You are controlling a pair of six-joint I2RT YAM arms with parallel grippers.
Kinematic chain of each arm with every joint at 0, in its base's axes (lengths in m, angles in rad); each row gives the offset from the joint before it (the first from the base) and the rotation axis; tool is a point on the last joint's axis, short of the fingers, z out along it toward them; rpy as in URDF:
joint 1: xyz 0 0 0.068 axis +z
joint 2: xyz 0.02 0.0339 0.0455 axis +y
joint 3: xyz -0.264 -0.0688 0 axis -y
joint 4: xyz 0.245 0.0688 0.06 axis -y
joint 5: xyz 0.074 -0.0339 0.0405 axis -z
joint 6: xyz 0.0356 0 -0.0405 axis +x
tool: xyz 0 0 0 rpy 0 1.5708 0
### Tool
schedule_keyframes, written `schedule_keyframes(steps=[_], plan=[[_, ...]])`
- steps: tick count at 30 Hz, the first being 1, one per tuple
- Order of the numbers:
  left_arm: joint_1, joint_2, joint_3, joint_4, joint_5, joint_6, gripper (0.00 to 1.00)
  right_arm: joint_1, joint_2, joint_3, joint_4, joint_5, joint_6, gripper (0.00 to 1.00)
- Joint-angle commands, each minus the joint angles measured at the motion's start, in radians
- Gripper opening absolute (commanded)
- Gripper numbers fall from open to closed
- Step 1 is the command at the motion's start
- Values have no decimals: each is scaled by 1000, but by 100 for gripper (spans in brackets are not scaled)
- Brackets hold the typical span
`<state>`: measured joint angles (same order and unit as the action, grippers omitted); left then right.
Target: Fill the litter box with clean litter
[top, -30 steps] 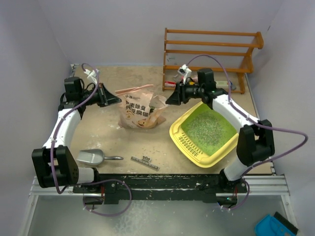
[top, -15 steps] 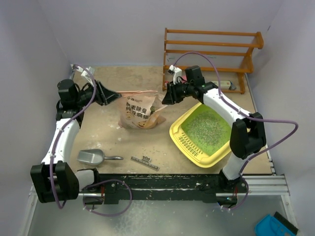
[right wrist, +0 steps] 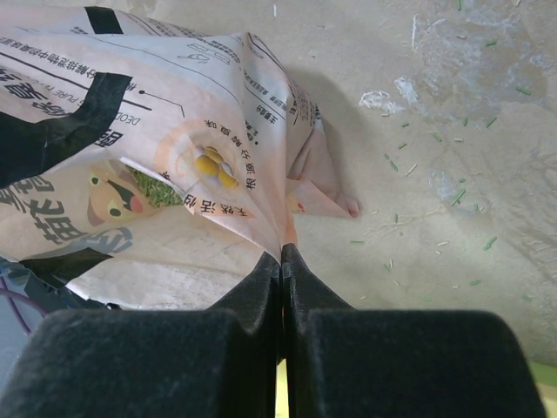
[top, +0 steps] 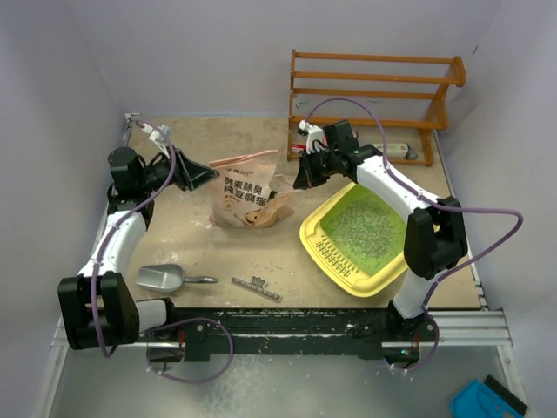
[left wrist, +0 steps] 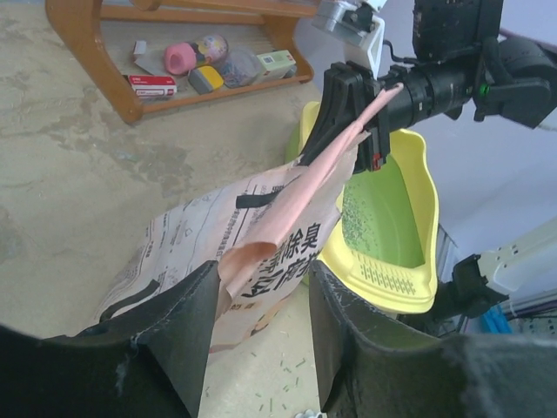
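From the left wrist, the bag (left wrist: 200, 252) hides part of the litter box's (left wrist: 396, 283) left side, and the left claw (left wrist: 261, 292) covers the bag's lower edge. The right wrist view cuts the bag off at its top and left edges. Items on the rack's (left wrist: 91, 57) shelf (small, bright) are too tiny to name. Overhead, a blue object (top: 480, 402) is cropped at the bottom edge.

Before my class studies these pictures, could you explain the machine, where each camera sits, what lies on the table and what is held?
Two robot arms sit at the near edge of a table. One picture looks down from above; the other two come from a camera on each wrist. On it are a paper bag, a litter box with litter in it, a scoop and a rack. The right gripper is shut on the bag's top edge. The left gripper is open, the bag's flap between its fingers.
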<state>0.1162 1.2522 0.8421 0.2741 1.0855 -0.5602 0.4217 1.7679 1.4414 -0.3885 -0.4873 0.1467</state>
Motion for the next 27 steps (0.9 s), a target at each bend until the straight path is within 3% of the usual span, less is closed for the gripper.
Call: schedule_keyframes(steps=[1, 4, 12, 19, 22, 26, 27], plan=[[-16, -75, -72, 210, -2, 3, 51, -9, -52, 55, -18, 47, 7, 0], [-40, -69, -125, 359, -26, -38, 54, -9, -53, 58, -3, 31, 22, 0], [-137, 50, -63, 331, -54, 26, 55, -9, -56, 54, -9, 23, 27, 0], [-145, 103, -52, 311, -77, 76, 53, -9, -70, 51, -46, 0, 26, 0], [-144, 114, -35, 266, -80, 96, 39, -11, -74, 51, -48, 2, 29, 0], [-138, 133, 54, 117, -24, 125, 0, -12, -74, 54, -63, 3, 36, 0], [-133, 134, 82, 61, -24, 138, 0, -12, -71, 59, -74, 0, 36, 0]])
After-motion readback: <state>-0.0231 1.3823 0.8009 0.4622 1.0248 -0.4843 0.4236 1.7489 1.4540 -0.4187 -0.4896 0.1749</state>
